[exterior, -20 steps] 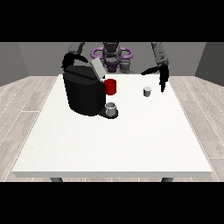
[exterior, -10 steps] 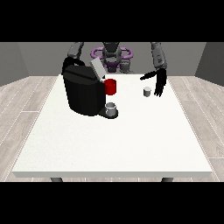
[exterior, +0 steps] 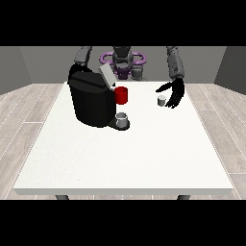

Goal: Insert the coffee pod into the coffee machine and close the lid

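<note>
A small grey-white coffee pod (exterior: 162, 100) stands on the white table (exterior: 125, 153) toward the far right. The hand at the view's right (exterior: 173, 92) hovers just beside and behind the pod, fingers spread and open, with nothing held. The black coffee machine (exterior: 91, 98) stands at the far left with its grey lid (exterior: 106, 75) tilted up. It has a red part (exterior: 121, 95) at its front and a grey cup (exterior: 122, 119) on its drip tray. The hand at the view's left is partly hidden behind the machine; only its upper part shows.
The robot's torso (exterior: 122, 60) with purple rings sits behind the table's far edge. The broad near half of the white table spreads toward the camera.
The hand at the view's right has moved down and inward toward the pod, ending close beside it. The machine, lid and pod have not moved.
</note>
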